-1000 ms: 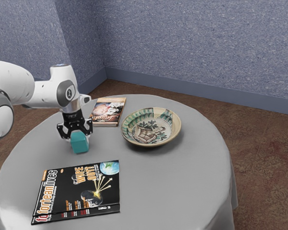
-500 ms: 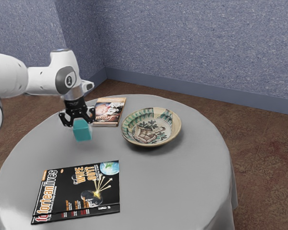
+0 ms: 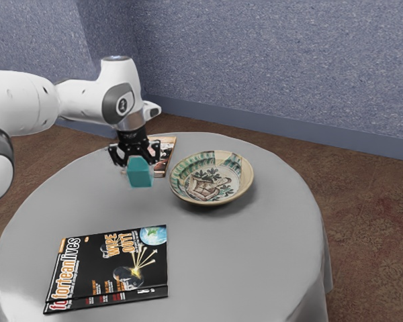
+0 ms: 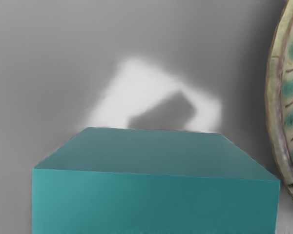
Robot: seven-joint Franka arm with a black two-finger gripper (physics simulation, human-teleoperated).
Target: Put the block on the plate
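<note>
Painted ceramic plate [image 3: 211, 180]: face up, so its hollow can receive the load
Teal cubic block [image 3: 140, 176]: aloft near the plate, probably raised to clear its rim
Black two-finger gripper [image 3: 137, 160]: jaws clamped on the block, securing it for the carry across

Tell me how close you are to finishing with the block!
Picking up looks done: the block is above the table. In hand: my gripper holds it beside the plate, not over it yet. To do: bring it over the plate, lower it and let go.
</note>
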